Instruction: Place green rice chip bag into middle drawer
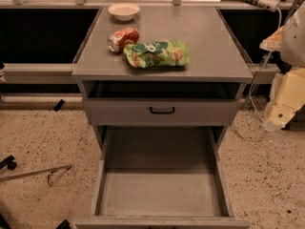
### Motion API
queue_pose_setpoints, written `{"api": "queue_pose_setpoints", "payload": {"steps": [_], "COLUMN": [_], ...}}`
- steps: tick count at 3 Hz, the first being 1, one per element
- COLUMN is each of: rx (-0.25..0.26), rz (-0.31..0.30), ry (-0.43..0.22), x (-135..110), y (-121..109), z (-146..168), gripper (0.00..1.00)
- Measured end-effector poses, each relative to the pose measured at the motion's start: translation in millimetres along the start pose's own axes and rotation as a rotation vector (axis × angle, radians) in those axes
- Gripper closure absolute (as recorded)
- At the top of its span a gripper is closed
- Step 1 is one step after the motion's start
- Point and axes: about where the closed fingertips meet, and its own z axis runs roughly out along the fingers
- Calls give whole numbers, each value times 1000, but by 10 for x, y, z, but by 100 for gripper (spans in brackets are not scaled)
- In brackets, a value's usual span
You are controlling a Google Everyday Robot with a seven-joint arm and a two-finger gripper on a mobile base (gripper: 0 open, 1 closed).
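The green rice chip bag (pixel 157 54) lies flat on the grey cabinet top (pixel 205 37), near its front edge, with its left end touching a red-orange soda can (pixel 123 38) that lies on its side. The middle drawer (pixel 162 194) is pulled far out toward me below, and its bare floor shows with nothing in it. My gripper (pixel 278 118) hangs at the right edge of the view, beside the cabinet's right side and above the level of its top. It is apart from the bag and holds nothing that I can see.
A white bowl (pixel 124 11) stands at the back of the cabinet top. A shut drawer front with a small black handle (pixel 162 110) sits above the open drawer. A cable (pixel 252 104) hangs at the right. Dark chair legs (pixel 7 165) and a metal rod lie on the speckled floor at the left.
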Motion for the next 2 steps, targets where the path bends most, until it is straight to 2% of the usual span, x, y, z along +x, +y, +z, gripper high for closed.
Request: {"api": "queue_pose_setpoints", "payload": {"steps": [1, 2], "rx": [0, 15], "rz": [0, -11], "ry": [0, -43], "x": [0, -118], "y": [0, -109], "z": [0, 100], "gripper": [0, 0]}}
